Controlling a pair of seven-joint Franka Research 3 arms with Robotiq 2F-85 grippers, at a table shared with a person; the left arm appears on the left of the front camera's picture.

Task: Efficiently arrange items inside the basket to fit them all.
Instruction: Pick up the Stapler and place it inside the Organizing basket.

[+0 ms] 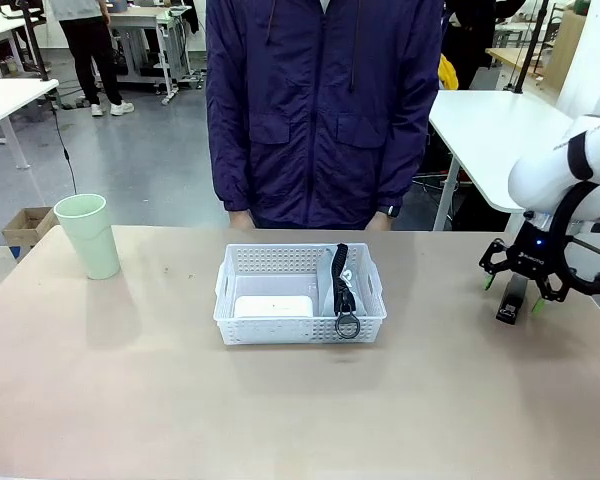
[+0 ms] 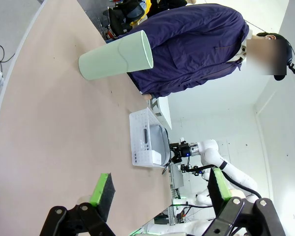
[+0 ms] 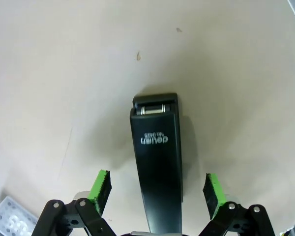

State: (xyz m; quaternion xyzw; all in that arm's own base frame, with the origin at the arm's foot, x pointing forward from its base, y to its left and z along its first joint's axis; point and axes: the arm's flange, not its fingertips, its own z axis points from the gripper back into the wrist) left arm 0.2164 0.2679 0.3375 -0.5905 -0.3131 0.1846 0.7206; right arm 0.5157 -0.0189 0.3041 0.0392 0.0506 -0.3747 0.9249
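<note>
Beneath the spread right gripper (image 3: 156, 183), the stapler (image 3: 155, 142) lies partly hidden.

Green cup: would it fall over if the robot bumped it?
Probably: the pale green cup is tall and narrower at its base, so a high push could tip it. Once down, its round tapered wall would likely roll in a curve.

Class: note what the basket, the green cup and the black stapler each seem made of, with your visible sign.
Basket: likely white moulded plastic; perforated walls.
Cup: probably matte plastic; even pale green, no shine.
Stapler: smooth black casing, plastic or painted metal; bright metal piece at its tip.
</note>
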